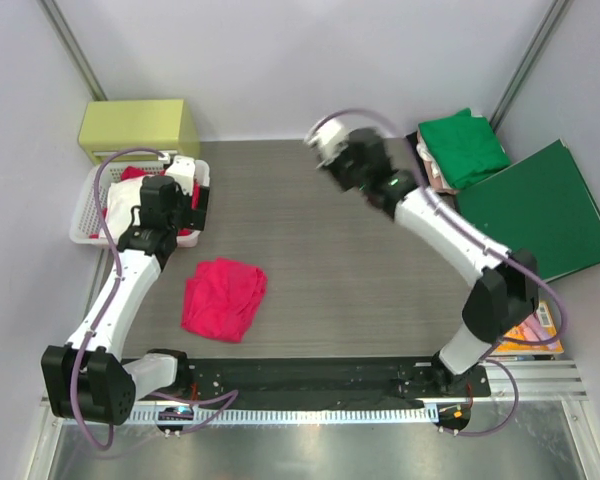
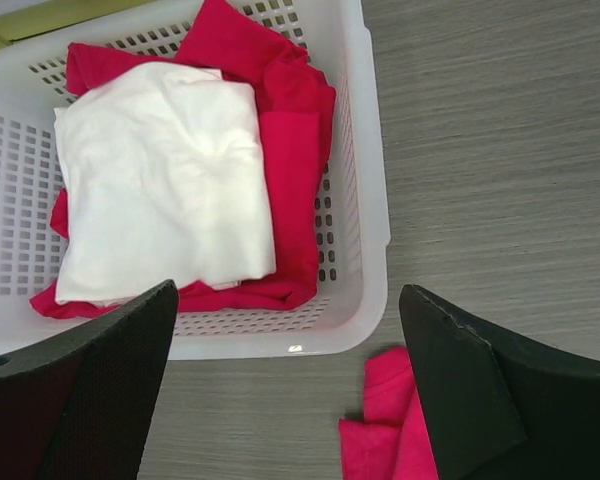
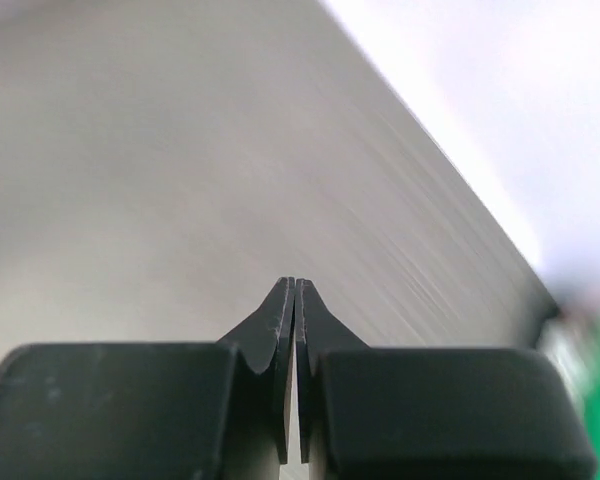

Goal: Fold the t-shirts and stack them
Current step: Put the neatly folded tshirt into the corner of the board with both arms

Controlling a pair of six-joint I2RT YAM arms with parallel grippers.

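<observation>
A pinkish-red t-shirt (image 1: pixel 223 298) is lying crumpled in a loose, wrinkled heap on the near-left part of the desk (image 1: pixel 360 260), with no sleeve or neck laid out flat. A white slotted basket (image 1: pixel 80 215) is sitting at the desk's left edge, in front of a yellow-green box (image 1: pixel 138 125) in the far-left corner. Inside the basket a white shirt (image 2: pixel 160 190) is resting roughly folded, its surface softly creased, on top of more red cloth (image 2: pixel 295 160) that is spilling out around it on all sides. The left gripper (image 2: pixel 290 300) is hovering over the basket's near rim with its jaws spread wide and nothing between them.

At the far-right corner a green t-shirt (image 1: pixel 465 145) is lying folded into a neat block on a pale beige-pink one (image 1: pixel 435 172), whose edge is peeking out on the left. Just beside them a flat dark-green folder (image 1: pixel 540 210) is lying along the right edge. The right gripper (image 3: pixel 295 300) is hanging above the far middle of the desk, blurred in the overhead view, its jaws pressed together on nothing.
</observation>
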